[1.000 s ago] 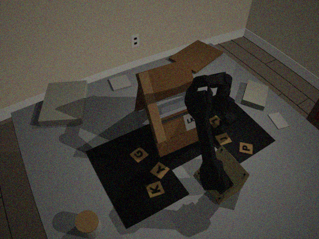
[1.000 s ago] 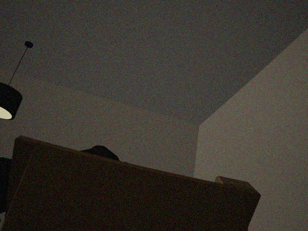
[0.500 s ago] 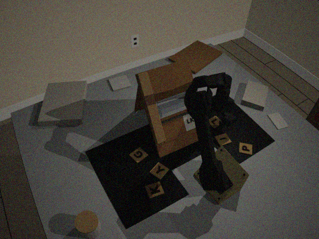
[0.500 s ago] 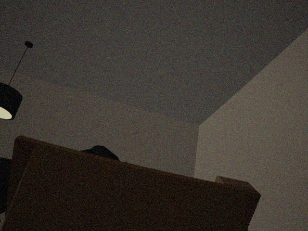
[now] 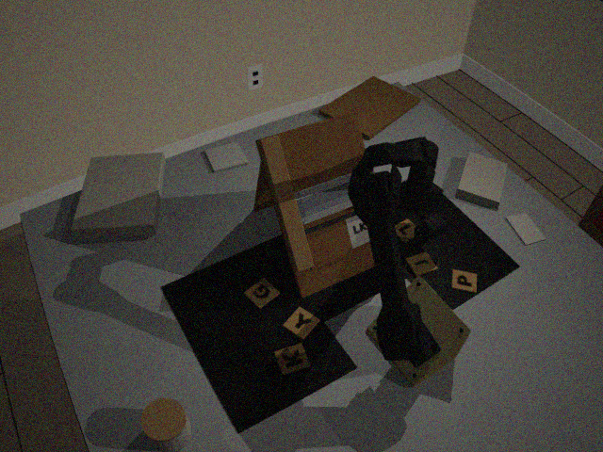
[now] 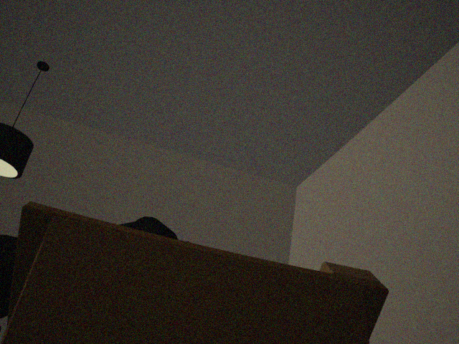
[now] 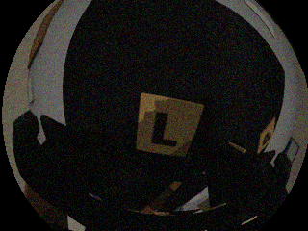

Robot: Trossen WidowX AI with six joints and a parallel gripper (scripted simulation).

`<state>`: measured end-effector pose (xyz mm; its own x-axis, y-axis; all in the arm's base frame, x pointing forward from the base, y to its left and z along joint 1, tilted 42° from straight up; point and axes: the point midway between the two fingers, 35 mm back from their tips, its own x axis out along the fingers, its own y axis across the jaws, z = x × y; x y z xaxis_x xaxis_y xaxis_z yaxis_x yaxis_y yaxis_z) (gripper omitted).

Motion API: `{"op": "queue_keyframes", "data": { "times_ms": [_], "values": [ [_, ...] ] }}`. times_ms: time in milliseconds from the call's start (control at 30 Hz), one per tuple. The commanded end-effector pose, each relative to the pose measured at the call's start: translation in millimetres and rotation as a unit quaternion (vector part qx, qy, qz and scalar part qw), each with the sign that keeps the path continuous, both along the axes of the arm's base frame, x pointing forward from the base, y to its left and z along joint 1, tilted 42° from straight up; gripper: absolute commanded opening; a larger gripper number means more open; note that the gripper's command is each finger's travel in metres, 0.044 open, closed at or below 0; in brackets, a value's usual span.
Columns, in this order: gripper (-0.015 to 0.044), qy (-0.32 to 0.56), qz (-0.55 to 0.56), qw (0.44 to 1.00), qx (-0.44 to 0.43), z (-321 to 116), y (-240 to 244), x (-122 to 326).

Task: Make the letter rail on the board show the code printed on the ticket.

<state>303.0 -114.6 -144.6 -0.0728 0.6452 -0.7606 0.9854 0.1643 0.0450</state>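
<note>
The arm (image 5: 389,234) hides the end of the word on the ticket (image 5: 357,232). The lamp (image 6: 13,150) is cut off by the picture's left edge. The board (image 6: 192,292) runs off the bottom and hides most of the arm behind it.

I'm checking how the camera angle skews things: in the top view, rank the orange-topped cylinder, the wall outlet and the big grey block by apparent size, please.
1. Big grey block
2. Orange-topped cylinder
3. Wall outlet
</note>
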Motion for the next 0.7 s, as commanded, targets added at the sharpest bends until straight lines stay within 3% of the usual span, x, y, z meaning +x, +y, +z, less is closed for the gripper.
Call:
{"op": "queue_keyframes", "data": {
  "times_ms": [0,200,667],
  "values": [
    [0.034,0.001,-0.001,1.0,0.001,-0.3,1.4,0.3],
    [0.034,0.001,-0.001,1.0,0.001,-0.3,1.4,0.3],
    [0.0247,0.001,-0.001,1.0,0.001,-0.4,1.4,0.0]
  ]
}}
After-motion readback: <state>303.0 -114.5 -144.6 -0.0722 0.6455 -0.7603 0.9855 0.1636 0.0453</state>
